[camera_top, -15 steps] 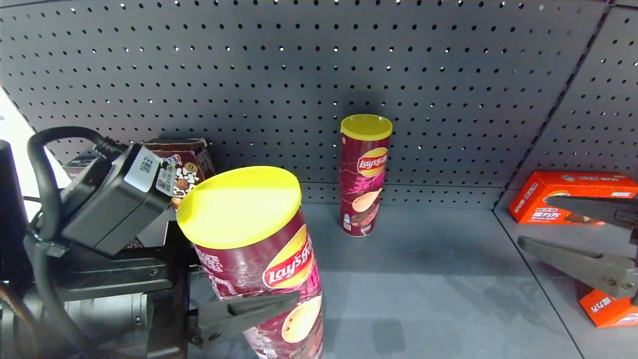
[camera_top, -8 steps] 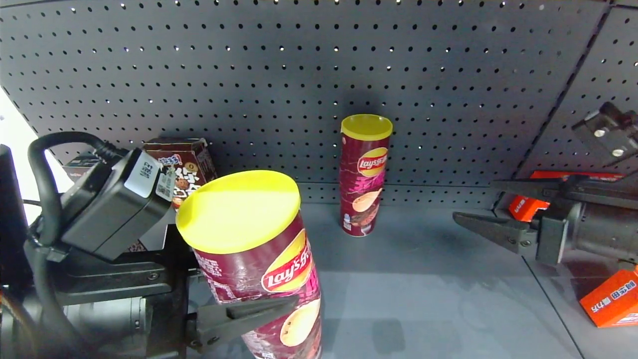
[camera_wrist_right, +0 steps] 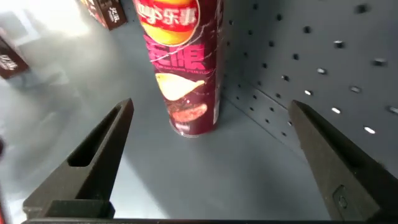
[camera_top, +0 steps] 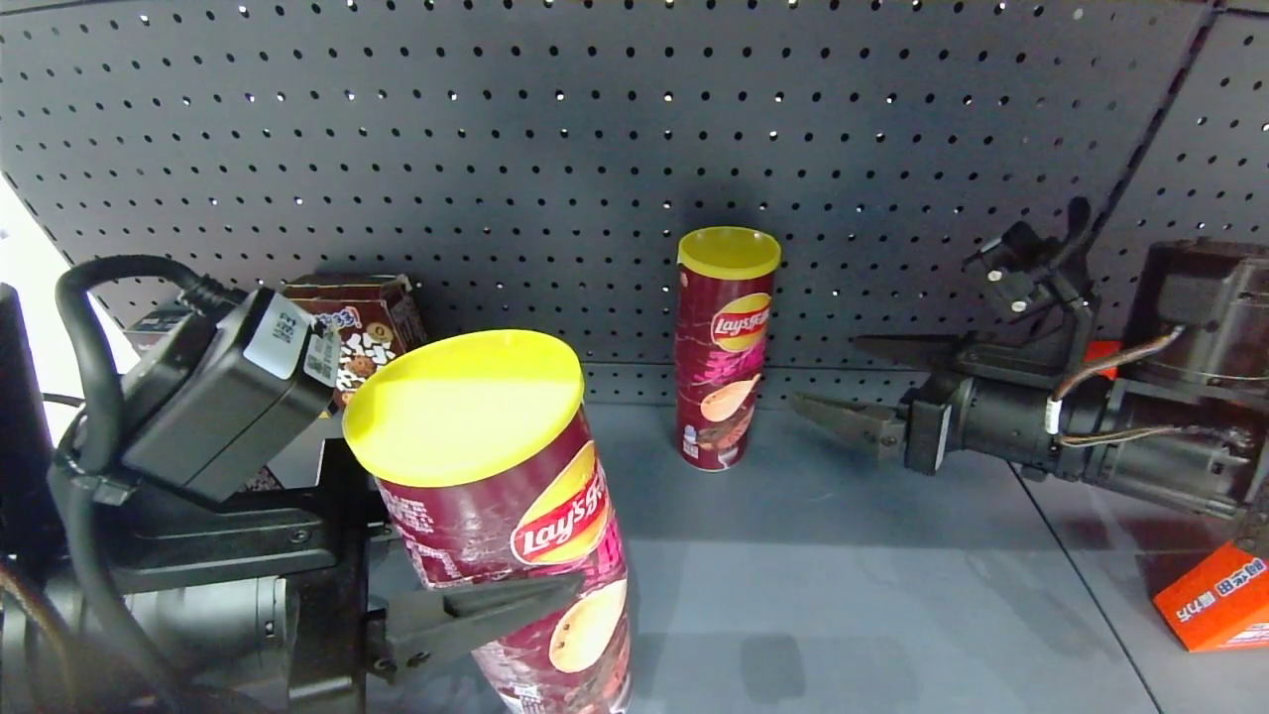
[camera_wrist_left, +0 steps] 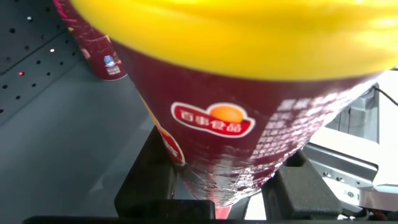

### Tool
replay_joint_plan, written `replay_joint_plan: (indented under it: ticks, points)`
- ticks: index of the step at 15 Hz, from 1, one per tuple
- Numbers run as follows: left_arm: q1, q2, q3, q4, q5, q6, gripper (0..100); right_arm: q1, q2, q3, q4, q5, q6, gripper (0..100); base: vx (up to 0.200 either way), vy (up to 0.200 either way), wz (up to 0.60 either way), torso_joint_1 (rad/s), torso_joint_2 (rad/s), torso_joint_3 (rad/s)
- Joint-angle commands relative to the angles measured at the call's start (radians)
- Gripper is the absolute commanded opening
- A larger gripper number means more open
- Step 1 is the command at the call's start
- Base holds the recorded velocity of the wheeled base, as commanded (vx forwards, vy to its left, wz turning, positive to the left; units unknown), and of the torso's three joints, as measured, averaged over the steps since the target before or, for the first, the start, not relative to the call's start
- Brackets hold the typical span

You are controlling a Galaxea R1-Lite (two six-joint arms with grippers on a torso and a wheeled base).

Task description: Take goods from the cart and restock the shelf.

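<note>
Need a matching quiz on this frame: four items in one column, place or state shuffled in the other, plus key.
1. near maroon chip can with yellow lid
2. far maroon chip can with yellow lid
3. orange cardboard box
4. right claw

A. open, pointed at a can
B. upright by the grey pegboard wall
C. front right of the grey shelf
D. gripped in the left claw

Pairs: 1-D, 2-B, 3-C, 4-A

We see a red-and-yellow logo oval on the held can and the same on the rear can. Fine print under both is too small to read. The brown box and orange box carry lettering we can't make out.
</note>
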Motion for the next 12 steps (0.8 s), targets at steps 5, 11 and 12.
replay_joint_plan:
  ticks: [5,11,12]
  points:
    - [0.004,-0.001,0.002,0.0,-0.001,0.0,0,0.003,0.165,-0.08,-0.04,0.052,-0.014,100,0.0,0.0,0.0,0.0,0.0,0.0]
    - [0.004,0.001,-0.002,0.0,-0.002,0.0,0,0.008,0.279,-0.12,-0.152,0.061,-0.022,100,0.0,0.0,0.0,0.0,0.0,0.0]
    - [0.004,-0.001,0.001,0.0,-0.002,0.0,0,0.009,0.282,-0.121,-0.152,0.079,-0.022,100,0.0,0.0,0.0,0.0,0.0,0.0]
